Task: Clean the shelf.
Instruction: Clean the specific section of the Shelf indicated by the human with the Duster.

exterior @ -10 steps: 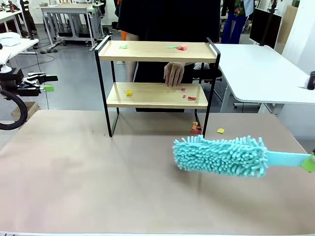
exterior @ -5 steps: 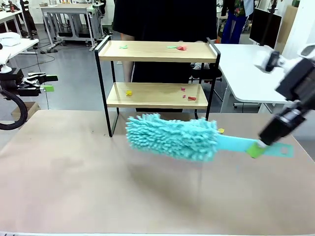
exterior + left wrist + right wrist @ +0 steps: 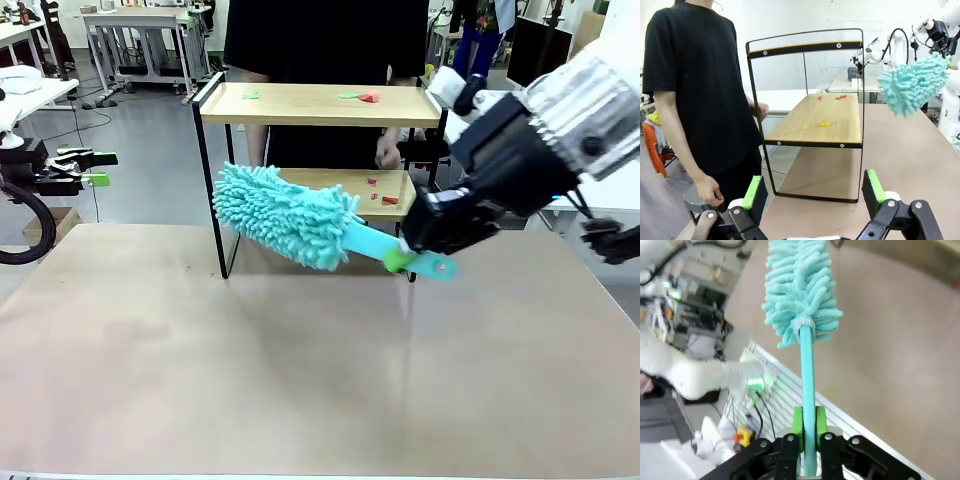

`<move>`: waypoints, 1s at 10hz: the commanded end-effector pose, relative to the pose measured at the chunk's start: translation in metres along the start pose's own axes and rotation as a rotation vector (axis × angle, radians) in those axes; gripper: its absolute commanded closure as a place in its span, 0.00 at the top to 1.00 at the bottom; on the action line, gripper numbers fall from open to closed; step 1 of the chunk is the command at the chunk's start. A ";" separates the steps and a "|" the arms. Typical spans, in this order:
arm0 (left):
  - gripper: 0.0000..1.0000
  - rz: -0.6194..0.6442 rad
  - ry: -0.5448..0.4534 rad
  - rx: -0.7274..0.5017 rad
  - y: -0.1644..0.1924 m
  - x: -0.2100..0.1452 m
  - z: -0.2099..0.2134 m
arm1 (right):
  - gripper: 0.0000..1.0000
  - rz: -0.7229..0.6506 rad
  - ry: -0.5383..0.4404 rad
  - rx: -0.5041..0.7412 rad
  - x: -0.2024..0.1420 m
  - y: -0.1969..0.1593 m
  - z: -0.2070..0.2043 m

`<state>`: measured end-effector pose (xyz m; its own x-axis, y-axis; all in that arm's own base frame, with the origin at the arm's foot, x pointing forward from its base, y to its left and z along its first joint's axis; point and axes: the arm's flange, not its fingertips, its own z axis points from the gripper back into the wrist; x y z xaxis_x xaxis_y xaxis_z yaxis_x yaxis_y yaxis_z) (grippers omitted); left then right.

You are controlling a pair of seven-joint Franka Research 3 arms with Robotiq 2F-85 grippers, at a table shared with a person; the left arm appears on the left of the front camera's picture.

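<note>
The shelf stands at the table's far side, with small paper scraps on its top board and red ones on the lower board. My right gripper is shut on the handle of a teal fluffy duster, whose head hangs in front of the lower board's left half. In the right wrist view the handle sits between the shut green pads. My left gripper stays off the table's left edge, open. Its wrist view shows the shelf, a yellow scrap and the duster head.
A person in black stands behind the shelf, one hand near the lower board's right end. The brown table top stretches in front of the shelf. A white table stands at the back right.
My right arm has swung the duster from low over the table's right side leftward and up to the shelf's lower board. The person's hand has left the lower board's middle.
</note>
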<state>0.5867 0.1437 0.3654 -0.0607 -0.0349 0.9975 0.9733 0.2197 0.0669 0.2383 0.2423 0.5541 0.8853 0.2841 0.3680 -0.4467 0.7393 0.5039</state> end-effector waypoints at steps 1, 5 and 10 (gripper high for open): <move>1.00 -0.012 0.007 -0.005 -0.002 0.002 0.000 | 0.13 -0.034 -0.068 0.013 0.016 0.015 -0.021; 1.00 -0.012 0.007 -0.005 -0.002 0.002 0.000 | 0.13 -0.015 -0.035 -0.004 0.007 0.006 -0.010; 1.00 -0.012 0.007 -0.005 -0.002 0.002 0.000 | 0.13 -0.064 -0.073 -0.017 0.034 0.019 -0.031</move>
<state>0.5867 0.1438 0.3653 -0.0605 -0.0348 0.9976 0.9733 0.2198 0.0667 0.2530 0.2653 0.5475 0.8889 0.2446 0.3873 -0.4267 0.7496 0.5061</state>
